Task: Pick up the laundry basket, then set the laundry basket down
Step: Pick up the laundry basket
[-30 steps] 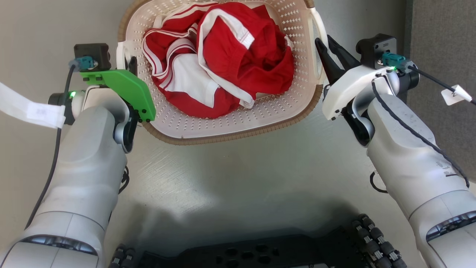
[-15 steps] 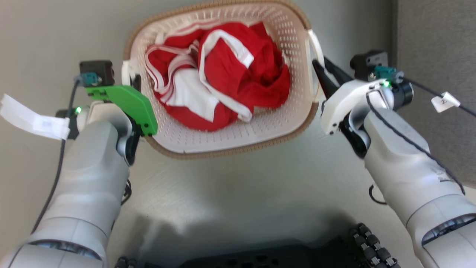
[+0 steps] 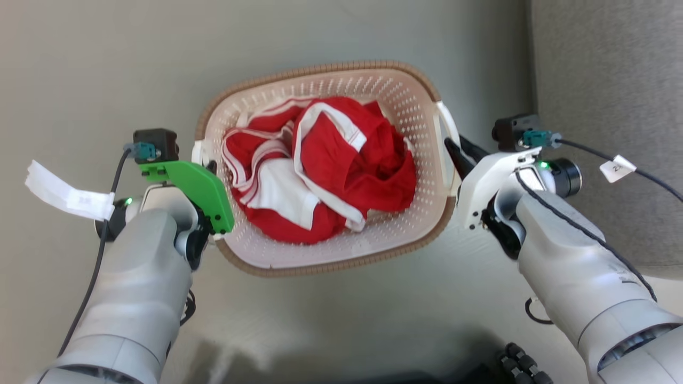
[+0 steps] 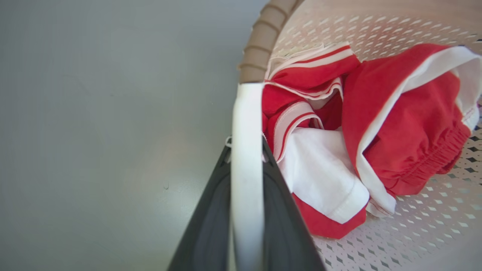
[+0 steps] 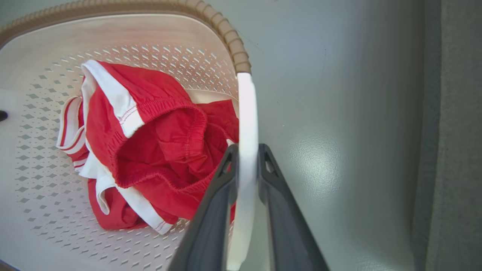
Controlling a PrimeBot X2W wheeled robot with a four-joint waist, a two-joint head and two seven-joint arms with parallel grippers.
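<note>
The laundry basket [image 3: 341,248], stiff and judged light (soft clothes [image 3: 347,176] inside), is clamped at its white handles [image 4: 246,113] — one between the fingers of the left gripper [image 4: 246,147], one in the right gripper [image 5: 247,149].

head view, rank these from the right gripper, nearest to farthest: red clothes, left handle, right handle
1. right handle, on the basket's right side, clamped in the right gripper
2. red clothes, in the middle of the laundry basket
3. left handle, on the far left side
</note>
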